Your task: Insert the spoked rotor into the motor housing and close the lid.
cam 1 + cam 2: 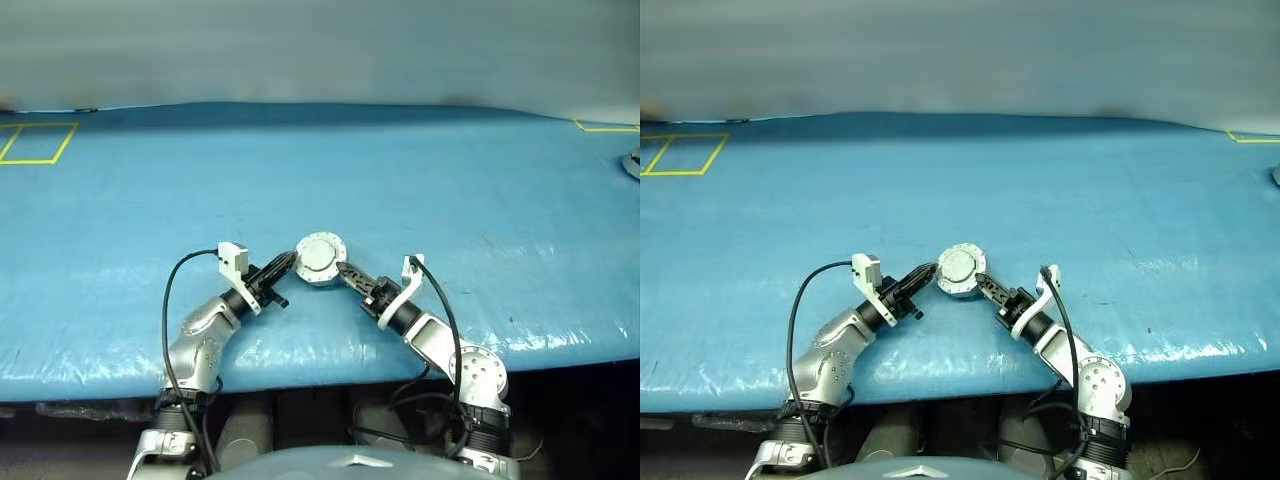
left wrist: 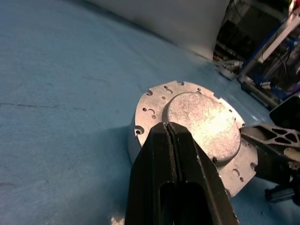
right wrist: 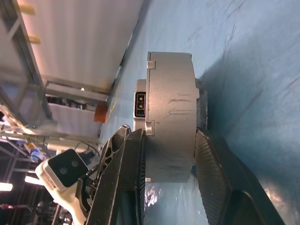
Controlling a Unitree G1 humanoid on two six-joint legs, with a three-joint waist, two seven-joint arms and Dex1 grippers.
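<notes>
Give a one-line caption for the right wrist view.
Right claw clamps the closed motor housing on blue sheet.

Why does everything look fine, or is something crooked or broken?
Nothing stands out. The lid sits flat and closed on the motor housing, with only faint scratches. The right tool grips its sides.

No text, label, brand, number or sign can be read anywhere. The lid carries only scratches and small holes, and the worktop carries only yellow outline marks, which form no letters.
</notes>
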